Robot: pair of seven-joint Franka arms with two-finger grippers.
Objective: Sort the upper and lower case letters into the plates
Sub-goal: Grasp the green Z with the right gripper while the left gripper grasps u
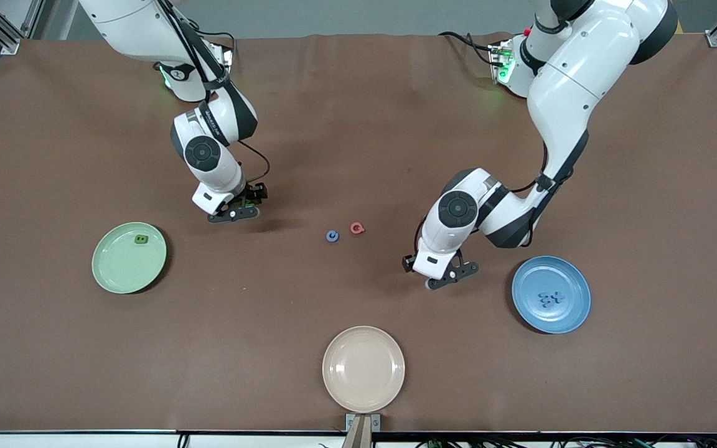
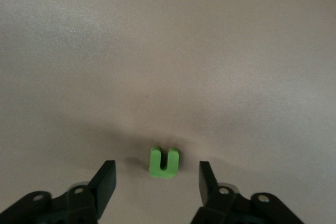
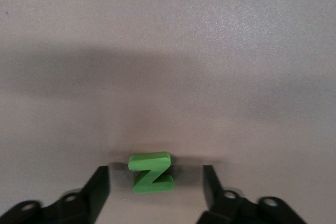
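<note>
**Operator:** Report the position and jaw state of each gripper.

**Technician:** The left gripper [image 2: 156, 181] is low over the brown table [image 1: 358, 124], beside the blue plate [image 1: 551, 294] at the left arm's end. Its fingers [image 2: 104, 182] stand apart on either side of a green letter "u" [image 2: 164, 161], which lies flat on the table between them with clear gaps on both sides. The right gripper [image 3: 156, 184] is low over the table near the pale green plate [image 1: 129, 257] at the right arm's end. Its fingers [image 3: 100, 184] are likewise spread, flanking a green letter "Z" [image 3: 151, 172] without touching it.

**Operator:** State the contents of the plates.

**Technician:** The pale green plate holds one small green letter [image 1: 141, 239]; its shape cannot be read. The blue plate holds blue letters [image 1: 549, 300], also unreadable. The beige plate [image 1: 363, 368] lies nearest the front camera.

**Operator:** Any loose parts?

**Technician:** Two. A blue letter [image 1: 332, 236] and a red letter [image 1: 357, 228] lie just beside each other on the table between the two grippers.
</note>
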